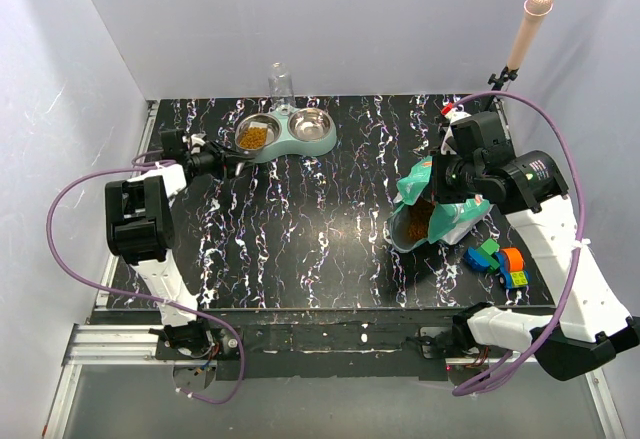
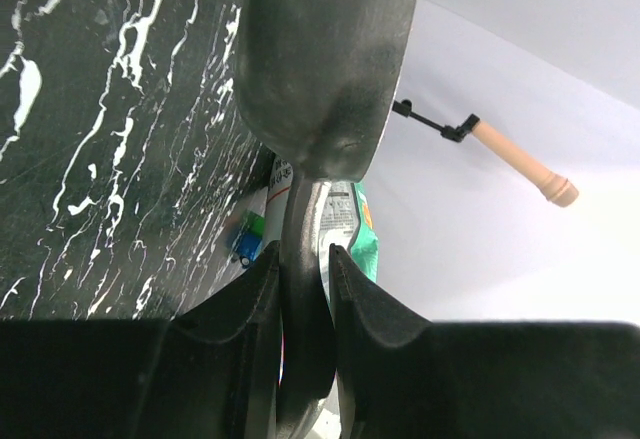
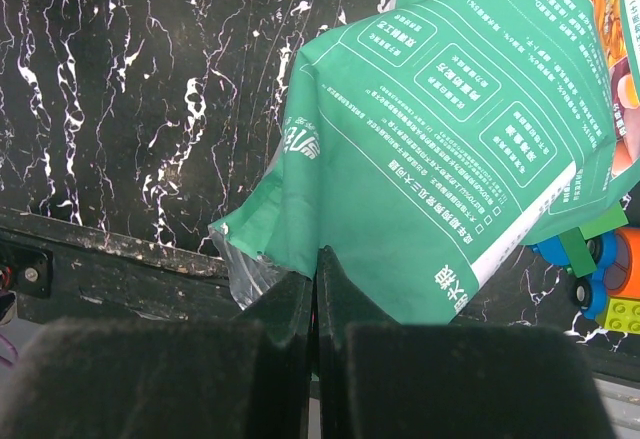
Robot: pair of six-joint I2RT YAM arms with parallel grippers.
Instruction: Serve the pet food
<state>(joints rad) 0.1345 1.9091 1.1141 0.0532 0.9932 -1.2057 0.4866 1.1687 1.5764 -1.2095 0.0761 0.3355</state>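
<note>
Brown pet food (image 1: 253,137) fills the left cup of the mint-green double bowl (image 1: 288,148) at the back of the table; its right cup (image 1: 311,125) holds none. More kibble shows in the open mouth (image 1: 413,225) of the teal bag (image 1: 440,214), which leans at the right. My left gripper (image 1: 213,157) hovers just left of the bowl, shut on the handle of the grey scoop (image 2: 320,59), whose cup faces away from the camera. My right gripper (image 3: 316,269) is shut on the upper edge of the bag (image 3: 450,139), holding it up.
Coloured toy bricks (image 1: 497,262) lie right of the bag, near the front edge. A clear bottle (image 1: 281,84) stands behind the bowl. A wooden rod with a pink tip (image 1: 525,29) sticks up at the back right corner. White walls enclose three sides.
</note>
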